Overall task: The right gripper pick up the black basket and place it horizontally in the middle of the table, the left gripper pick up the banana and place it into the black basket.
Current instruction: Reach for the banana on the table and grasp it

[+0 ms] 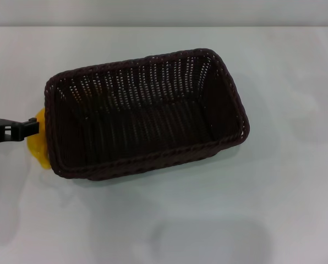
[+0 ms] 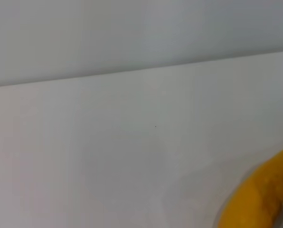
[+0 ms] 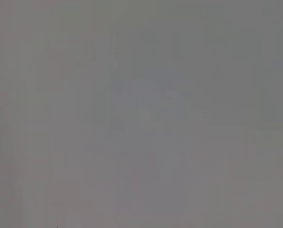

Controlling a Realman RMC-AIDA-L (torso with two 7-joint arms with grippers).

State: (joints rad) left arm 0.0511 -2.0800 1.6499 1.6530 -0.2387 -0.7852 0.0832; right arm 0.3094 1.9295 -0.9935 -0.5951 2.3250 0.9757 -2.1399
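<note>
The black basket (image 1: 145,113) lies lengthwise near the middle of the white table (image 1: 274,209), open side up and empty. The yellow banana (image 1: 36,144) is just outside the basket's left end, partly hidden behind its rim. My left gripper (image 1: 22,129) comes in from the left edge and its black tip is above the banana, not yet touching it. The left wrist view shows one end of the banana (image 2: 260,199) close over the table (image 2: 108,152). My right gripper is out of view, and the right wrist view shows only a plain grey surface.
The table's far edge (image 1: 164,26) meets a pale wall. Faint shadows lie on the table in front of the basket (image 1: 208,236).
</note>
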